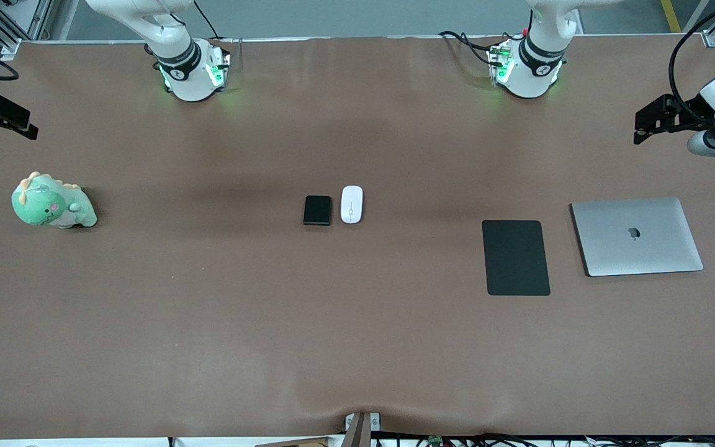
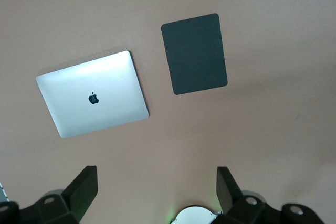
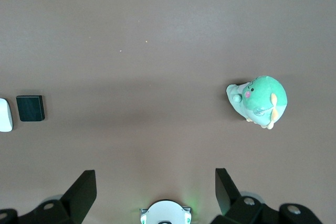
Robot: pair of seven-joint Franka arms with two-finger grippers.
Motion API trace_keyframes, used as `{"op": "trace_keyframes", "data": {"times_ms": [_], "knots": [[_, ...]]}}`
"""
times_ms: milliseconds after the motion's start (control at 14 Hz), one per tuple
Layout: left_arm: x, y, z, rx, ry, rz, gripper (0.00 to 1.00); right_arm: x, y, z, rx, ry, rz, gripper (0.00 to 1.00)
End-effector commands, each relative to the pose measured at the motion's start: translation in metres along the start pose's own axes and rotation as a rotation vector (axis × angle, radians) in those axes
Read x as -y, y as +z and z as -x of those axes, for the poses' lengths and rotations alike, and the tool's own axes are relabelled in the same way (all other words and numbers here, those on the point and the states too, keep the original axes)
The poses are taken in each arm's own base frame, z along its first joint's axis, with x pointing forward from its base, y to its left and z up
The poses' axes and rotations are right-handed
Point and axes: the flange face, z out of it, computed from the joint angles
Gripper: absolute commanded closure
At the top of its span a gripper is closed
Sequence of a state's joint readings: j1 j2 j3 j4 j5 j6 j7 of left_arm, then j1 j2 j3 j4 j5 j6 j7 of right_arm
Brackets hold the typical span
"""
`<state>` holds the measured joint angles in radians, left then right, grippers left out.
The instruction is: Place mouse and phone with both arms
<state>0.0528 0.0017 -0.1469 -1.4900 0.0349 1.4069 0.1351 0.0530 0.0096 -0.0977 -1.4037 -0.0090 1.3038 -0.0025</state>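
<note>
The white oval mouse (image 1: 351, 203) and the small black phone (image 1: 317, 210) lie side by side, apart, at the middle of the brown table; the mouse is on the left arm's side of the phone. Both also show at the edge of the right wrist view, the phone (image 3: 30, 108) beside the mouse (image 3: 4, 115). My left gripper (image 1: 649, 127) hangs open and empty high over the left arm's end of the table; in its wrist view (image 2: 156, 184) the jaws stand wide apart. My right gripper (image 1: 19, 124) hangs open and empty over the right arm's end, its jaws (image 3: 155, 184) wide apart.
A large flat black mat (image 1: 516, 257) and a closed silver laptop (image 1: 637, 236) lie toward the left arm's end; both show in the left wrist view, mat (image 2: 194, 53) and laptop (image 2: 93, 94). A green plush dinosaur (image 1: 52, 203) sits toward the right arm's end.
</note>
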Motion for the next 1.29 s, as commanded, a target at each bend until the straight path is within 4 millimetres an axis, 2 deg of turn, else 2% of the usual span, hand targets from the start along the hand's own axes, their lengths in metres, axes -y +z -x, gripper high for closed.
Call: {"op": "trace_keyframes", "data": {"times_ms": [0, 214, 357, 500, 786, 929, 1000, 1143, 1214], "knots": [[0.001, -0.005, 0.006, 0.004, 0.001, -0.007, 0.00, -0.003, -0.006, 0.002, -0.002, 0.006, 0.000, 0.00], [-0.007, 0.001, -0.001, 0.011, -0.001, 0.027, 0.00, -0.003, -0.006, 0.002, -0.004, 0.007, -0.002, 0.00], [-0.011, 0.018, -0.013, 0.042, -0.002, 0.039, 0.00, -0.002, -0.006, 0.002, -0.004, 0.005, -0.006, 0.00], [-0.029, 0.038, -0.030, 0.069, 0.027, 0.061, 0.00, 0.001, -0.006, 0.002, -0.004, 0.003, -0.004, 0.00], [-0.084, 0.063, -0.058, 0.062, -0.014, 0.078, 0.00, 0.004, -0.006, 0.001, -0.010, -0.012, -0.017, 0.00], [-0.102, 0.079, -0.066, 0.089, 0.013, 0.085, 0.00, 0.006, -0.006, 0.001, -0.008, -0.018, -0.017, 0.00], [-0.118, 0.083, -0.068, 0.091, 0.029, 0.099, 0.00, 0.007, -0.006, 0.001, -0.005, -0.021, -0.016, 0.00], [-0.131, 0.092, -0.075, 0.095, 0.005, 0.125, 0.00, 0.010, -0.006, 0.001, -0.005, -0.027, -0.016, 0.00], [-0.145, 0.094, -0.075, 0.097, 0.012, 0.124, 0.00, 0.011, -0.006, 0.001, -0.005, -0.024, -0.014, 0.00]]}}
